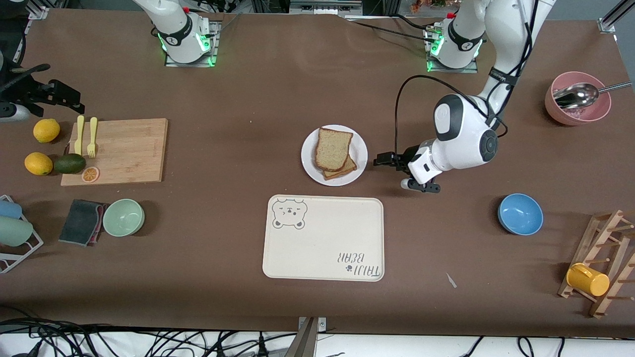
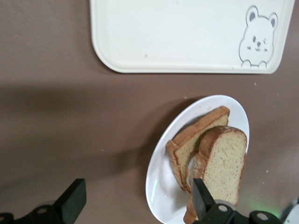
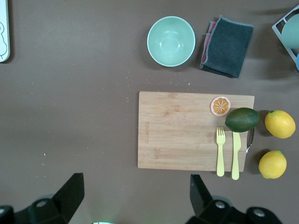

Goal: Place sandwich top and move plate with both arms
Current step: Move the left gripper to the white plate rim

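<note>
Over at the right arm's end of the table: two lemons [image 1: 45, 130], an avocado [image 1: 69, 163] and an orange slice [image 1: 90, 174] along the edge of the wooden cutting board [image 1: 124, 148], with a yellow fork [image 1: 92, 137] and knife [image 1: 79, 135] lying on it. Nearer the front camera, a dark folded cloth [image 1: 81, 221] just beside a pale green bowl [image 1: 123, 217].

Right gripper [image 3: 135, 196] up high over bare table by the cutting board, waiting, fingers spread wide with nothing between them.

Mid-table now: white plate [image 1: 310, 168] holding the stack, sandwich top [image 1: 332, 148] laid on the lower bread slice [image 1: 343, 170], slightly skewed so the lower slice peeks out toward the front camera. Nearer the front camera than the plate, close but apart from it, the cream bear-print tray [image 1: 327, 243].

Left gripper [image 1: 384, 159] low, just beside the plate rim on the left arm's side, jaws parted and holding nothing; in the left wrist view, one finger [image 2: 202, 198] in front of the plate and bread, the other over bare table.

Toward the left arm's end: blue bowl [image 1: 520, 213], pink bowl [image 1: 577, 104] with a metal spoon [image 1: 578, 95] in it, and a wooden rack [image 1: 603, 263] carrying a yellow cup [image 1: 588, 280].
</note>
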